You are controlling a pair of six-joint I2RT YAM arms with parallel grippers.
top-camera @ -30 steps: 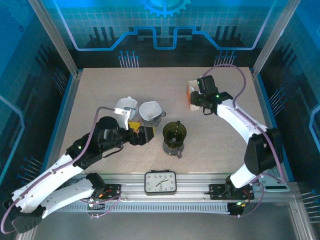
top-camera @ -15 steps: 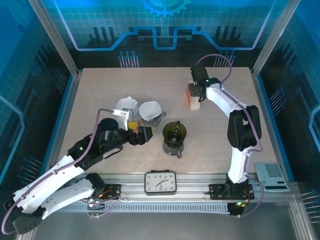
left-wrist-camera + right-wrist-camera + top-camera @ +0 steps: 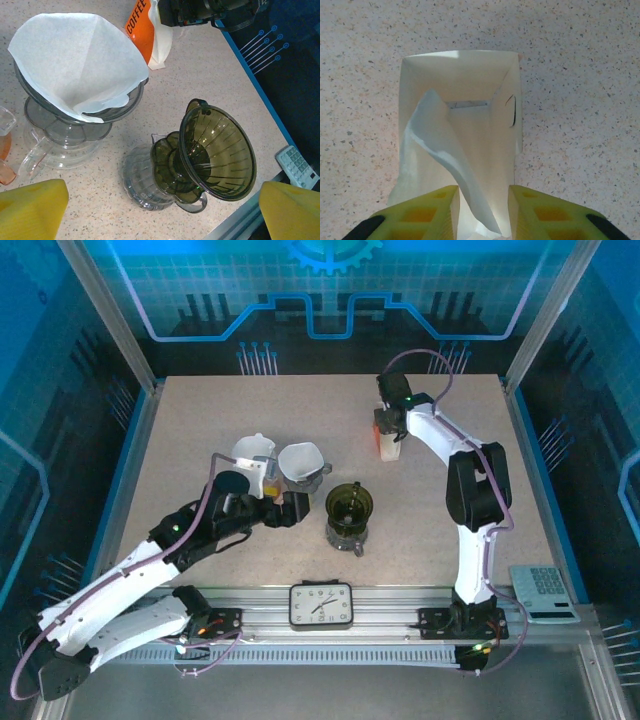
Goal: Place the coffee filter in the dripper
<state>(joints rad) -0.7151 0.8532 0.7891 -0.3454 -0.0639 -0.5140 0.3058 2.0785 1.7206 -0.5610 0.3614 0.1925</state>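
Note:
A white paper coffee filter (image 3: 75, 65) lies opened inside a clear dripper (image 3: 65, 125) left of centre (image 3: 300, 462). Beside it an empty green dripper (image 3: 217, 150) stands on a glass server (image 3: 349, 508). My left gripper (image 3: 160, 207) hovers wide open above and in front of both, holding nothing (image 3: 288, 508). My right gripper (image 3: 484, 210) points down into the open orange-and-white filter box (image 3: 460, 75) at the back right (image 3: 386, 445). One filter (image 3: 445, 150) curls up out of the box between the yellow fingers (image 3: 427, 212), which stand apart and do not pinch it.
A small clock (image 3: 321, 605) lies at the near edge. A calculator (image 3: 545, 593) rests at the table's near right corner. An orange-tinted clear cup (image 3: 5, 150) stands just left of the clear dripper. Bare tabletop stretches between the drippers and the box.
The right arm has straightened over the filter box and its jaws have narrowed around a raised filter. The left arm has shifted slightly toward the drippers, still wide open.

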